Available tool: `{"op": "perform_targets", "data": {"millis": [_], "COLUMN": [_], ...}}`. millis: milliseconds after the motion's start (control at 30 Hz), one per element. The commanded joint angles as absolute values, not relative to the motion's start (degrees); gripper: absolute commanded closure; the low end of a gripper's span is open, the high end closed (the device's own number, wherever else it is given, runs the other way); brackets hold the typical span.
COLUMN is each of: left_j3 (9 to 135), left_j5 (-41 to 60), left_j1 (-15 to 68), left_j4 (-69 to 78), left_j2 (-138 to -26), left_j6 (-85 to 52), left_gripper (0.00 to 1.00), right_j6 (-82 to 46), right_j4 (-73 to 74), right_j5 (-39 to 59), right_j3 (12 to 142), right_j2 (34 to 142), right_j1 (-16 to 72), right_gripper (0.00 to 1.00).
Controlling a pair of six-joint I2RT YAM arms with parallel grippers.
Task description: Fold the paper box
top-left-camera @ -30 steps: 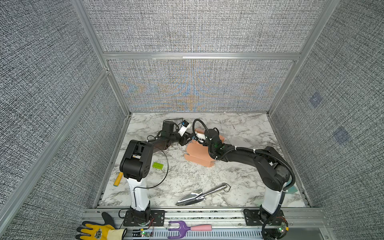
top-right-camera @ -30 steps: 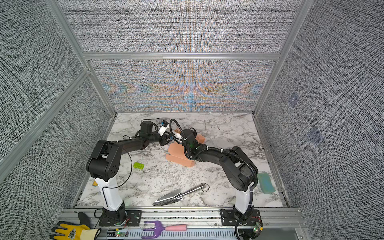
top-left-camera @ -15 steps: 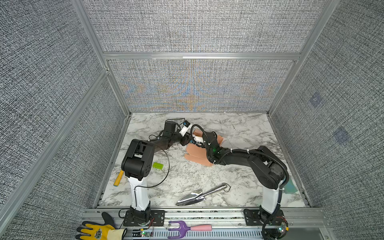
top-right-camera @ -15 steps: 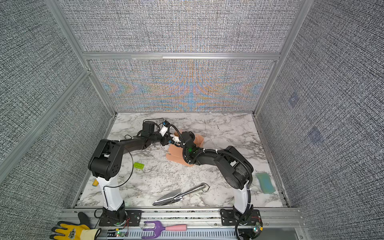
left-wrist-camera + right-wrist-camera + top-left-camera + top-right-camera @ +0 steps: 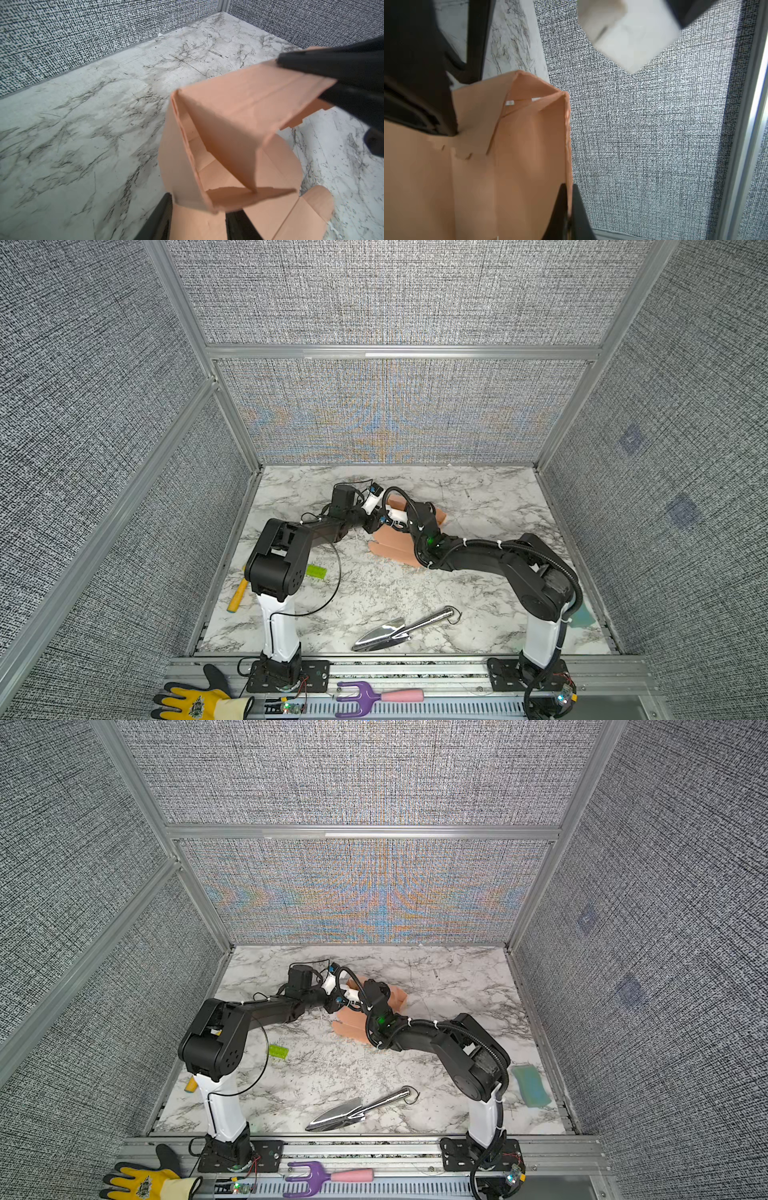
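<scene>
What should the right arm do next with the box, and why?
Probably fold the pinched wall inward and down. The right gripper is shut on a raised wall of the paper box, that wall is only half-folded, and the left gripper straddles the near corner.

One paper box [image 5: 390,547], one green toy brick [image 5: 316,571], one metal trowel [image 5: 390,632], one purple garden fork [image 5: 353,697], one yellow glove [image 5: 187,707], one teal sponge [image 5: 531,1085], one orange stick [image 5: 237,597], two robot arms [image 5: 316,531] [image 5: 490,558].

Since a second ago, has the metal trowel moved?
No. The trowel lies just as far from the front rail as before, handle angled the same way.
</scene>
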State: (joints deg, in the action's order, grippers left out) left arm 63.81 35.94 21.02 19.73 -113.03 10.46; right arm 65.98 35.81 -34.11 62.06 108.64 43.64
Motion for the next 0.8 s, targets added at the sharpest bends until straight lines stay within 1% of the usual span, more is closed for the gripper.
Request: {"op": "perform_targets", "data": {"millis": [0, 400, 767], "left_j3": [63.9, 63.8, 63.2], "left_j5": [34.9, 34.7, 35.1], "left_j1": [21.3, 21.5, 21.6], "left_j4": [22.6, 24.2, 23.6], "left_j2": [-112.8, -112.3, -112.4], "left_j6": [10.1, 10.3, 11.3], "left_gripper": [0.56, 0.60, 0.59], "right_j6": [63.4, 62.7, 61.8], "right_j4": [34.4, 33.5, 30.1], "right_j5": [-33.3, -33.3, -33.3], "right_j3": [62.1, 62.7, 64.7], "right_j2": [107.7, 108.9, 110.0], "right_j1": [43.7, 43.7, 43.2], "right_gripper": [1.00, 1.00, 1.00]}}
